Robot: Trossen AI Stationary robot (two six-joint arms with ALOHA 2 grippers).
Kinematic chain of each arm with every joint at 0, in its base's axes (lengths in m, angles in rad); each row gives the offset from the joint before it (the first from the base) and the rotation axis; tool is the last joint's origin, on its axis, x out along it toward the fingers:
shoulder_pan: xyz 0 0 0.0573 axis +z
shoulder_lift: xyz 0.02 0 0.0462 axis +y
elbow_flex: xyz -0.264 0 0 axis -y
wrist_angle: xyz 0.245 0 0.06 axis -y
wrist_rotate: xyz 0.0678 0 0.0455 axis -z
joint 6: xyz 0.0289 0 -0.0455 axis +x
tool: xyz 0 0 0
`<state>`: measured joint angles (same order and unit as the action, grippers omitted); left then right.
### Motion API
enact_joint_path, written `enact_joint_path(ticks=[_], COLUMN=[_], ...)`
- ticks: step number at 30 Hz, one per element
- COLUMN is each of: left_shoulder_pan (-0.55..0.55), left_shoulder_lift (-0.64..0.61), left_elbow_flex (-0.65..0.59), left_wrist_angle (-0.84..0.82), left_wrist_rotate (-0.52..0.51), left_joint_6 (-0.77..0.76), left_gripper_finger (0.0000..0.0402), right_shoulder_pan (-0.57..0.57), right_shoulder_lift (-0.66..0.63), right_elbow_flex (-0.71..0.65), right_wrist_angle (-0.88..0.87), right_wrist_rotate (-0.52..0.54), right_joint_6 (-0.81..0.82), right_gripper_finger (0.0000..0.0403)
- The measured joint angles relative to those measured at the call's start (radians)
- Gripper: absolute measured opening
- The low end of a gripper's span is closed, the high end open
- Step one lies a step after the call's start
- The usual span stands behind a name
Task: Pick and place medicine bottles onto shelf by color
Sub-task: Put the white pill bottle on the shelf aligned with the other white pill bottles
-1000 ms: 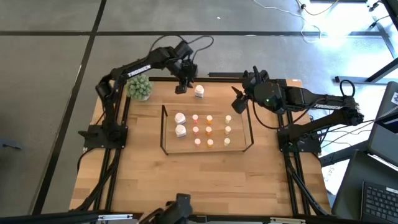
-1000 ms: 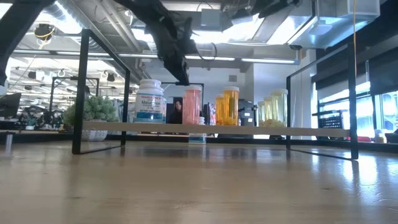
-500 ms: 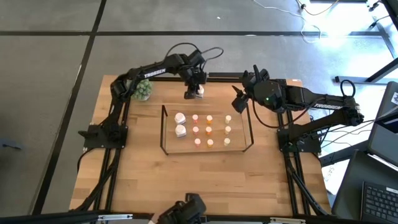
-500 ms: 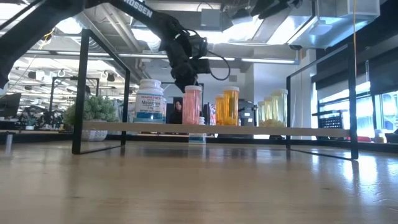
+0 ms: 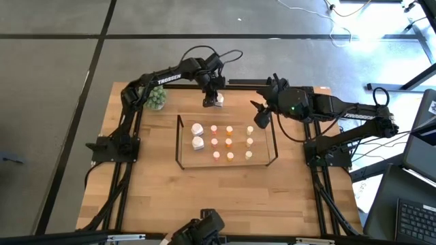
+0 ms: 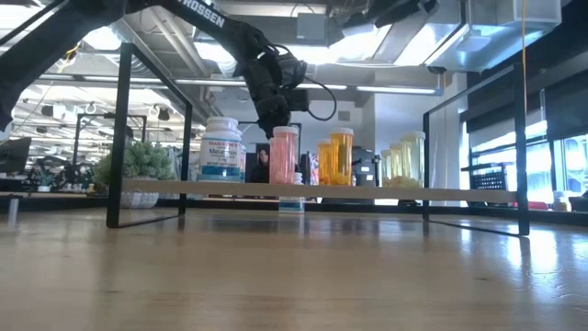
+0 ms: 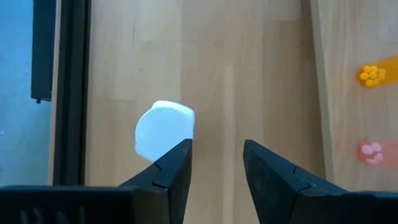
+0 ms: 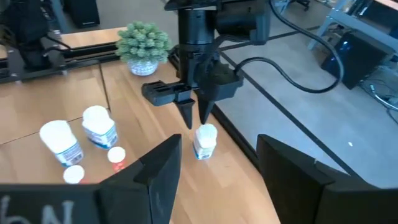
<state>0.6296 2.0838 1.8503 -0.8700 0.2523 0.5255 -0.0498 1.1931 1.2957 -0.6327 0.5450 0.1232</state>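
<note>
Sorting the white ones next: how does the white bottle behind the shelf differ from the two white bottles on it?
The lone white bottle stands on the table outside the shelf, under the open left gripper; the two white bottles on the shelf stand inside at its left end, no gripper near. All are upright with white caps.

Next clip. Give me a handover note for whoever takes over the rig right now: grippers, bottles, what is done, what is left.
Left gripper: open, empty, hovering above the lone white bottle on the table behind the shelf, slightly off-centre.
Right gripper: open, empty, waiting at the shelf's far right corner.
Done: two white bottles, pink, orange and cream bottles already stand on the shelf in columns.
Left: grasp the lone white bottle and place it with the other whites.
</note>
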Motion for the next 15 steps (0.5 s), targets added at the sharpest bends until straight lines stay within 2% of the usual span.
enact_joint_path(ticks=[9,15], left_shoulder_pan=[0.0,0.011], left_shoulder_lift=[0.0,0.0], left_elbow_flex=[0.0,0.0], left_wrist_angle=[0.004,0.011], left_wrist_rotate=[-0.006,-0.006], left_joint_6=[0.044,0.087], left_gripper_finger=[0.0155,0.0227], right_shoulder_pan=[0.0,0.0], right_shoulder_lift=[0.0,0.0], right_elbow_flex=[0.0,0.0], right_wrist_angle=[0.0,0.0], right_wrist_rotate=[-0.024,-0.024], right_joint_6=[0.0,0.0], right_gripper_finger=[0.021,0.021])
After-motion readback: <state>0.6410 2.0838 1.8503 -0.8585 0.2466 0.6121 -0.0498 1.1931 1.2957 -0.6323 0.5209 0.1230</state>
